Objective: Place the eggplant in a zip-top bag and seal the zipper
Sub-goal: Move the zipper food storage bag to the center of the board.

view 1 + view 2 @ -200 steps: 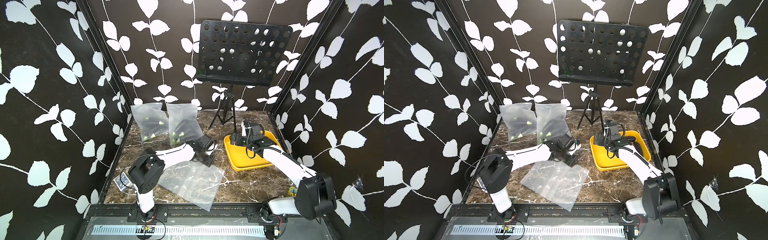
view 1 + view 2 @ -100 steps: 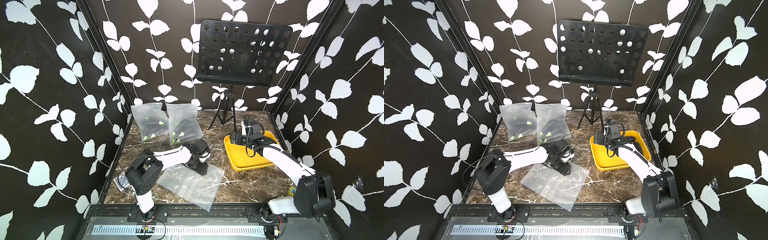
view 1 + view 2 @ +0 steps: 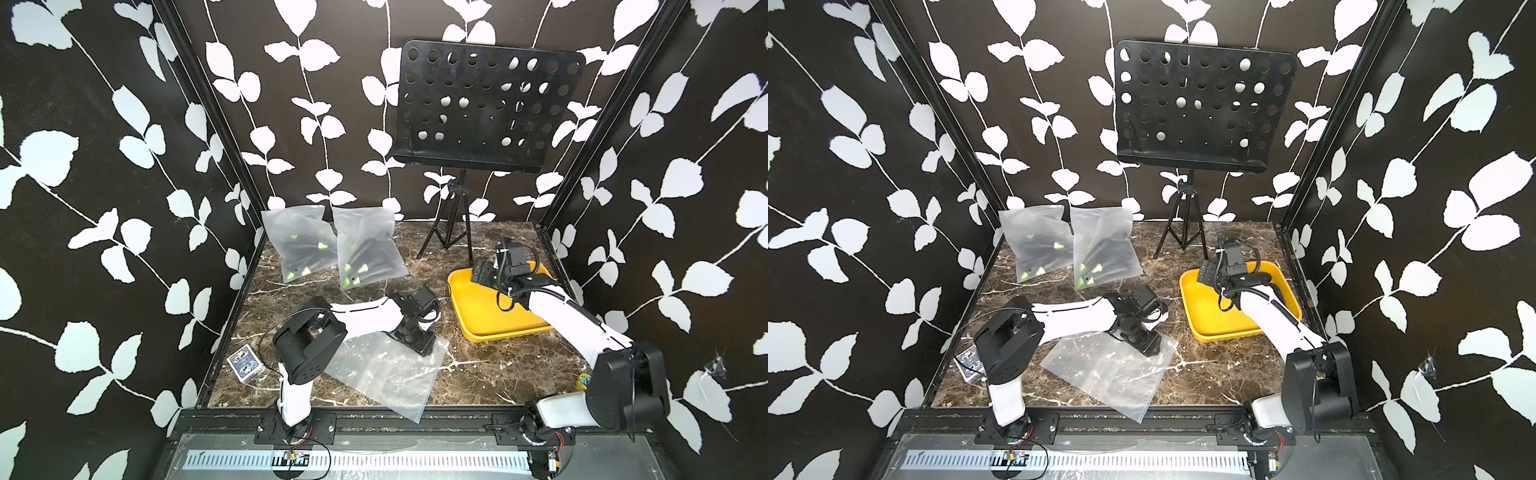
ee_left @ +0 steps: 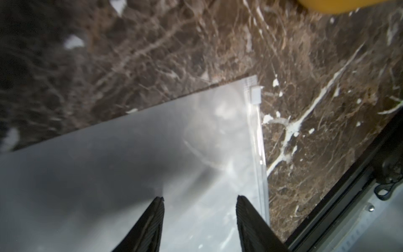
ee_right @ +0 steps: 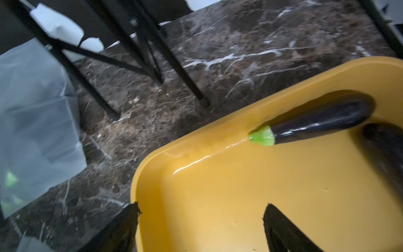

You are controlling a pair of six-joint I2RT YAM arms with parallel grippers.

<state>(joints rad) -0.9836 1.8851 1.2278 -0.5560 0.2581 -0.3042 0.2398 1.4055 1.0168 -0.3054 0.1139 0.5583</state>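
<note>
Left gripper point(image 4: 199, 198) has slid over the bag point(image 4: 152, 163), parted, empty; right gripper point(image 5: 201, 207) spread, empty.

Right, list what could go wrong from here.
1. The empty zip-top bag lies flat on the marble; the open left claw may just push the film instead of pinching one layer.
2. The open right claw straddles the rim of the yellow tray; lowering here could knock it.
3. The glossy eggplant lies against the tray wall, so the claw may not close around it.
</note>
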